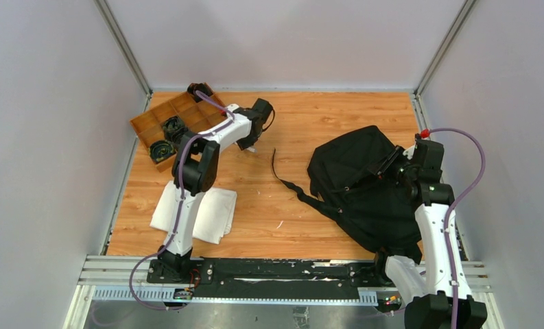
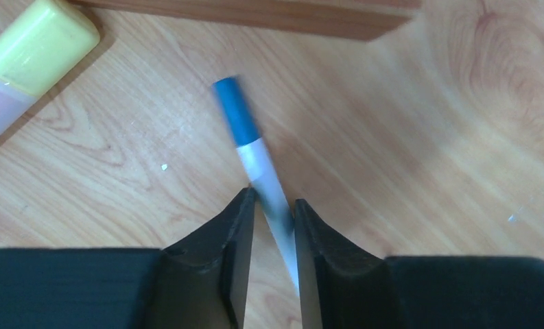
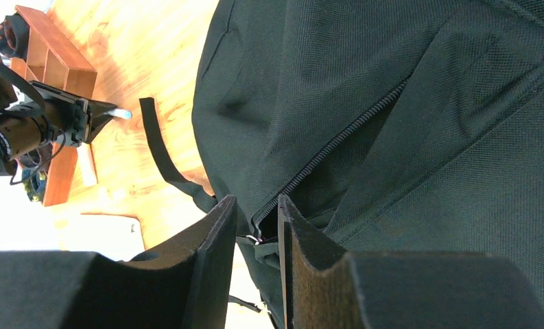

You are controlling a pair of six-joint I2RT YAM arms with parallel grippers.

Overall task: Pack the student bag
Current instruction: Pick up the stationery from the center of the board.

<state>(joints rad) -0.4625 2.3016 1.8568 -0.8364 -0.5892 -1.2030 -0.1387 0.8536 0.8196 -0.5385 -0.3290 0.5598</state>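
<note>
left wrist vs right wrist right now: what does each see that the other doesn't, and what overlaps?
Only left wrist: a yellow-capped item lying on the table, and a close look at the blue-capped pen between the left gripper's fingers.
Only right wrist: the student bag, its zipper and a loose strap, with the right gripper partly open at the zipper's end.
Both: the wooden table, the brown tray and the left gripper, far off in the right wrist view.
</note>
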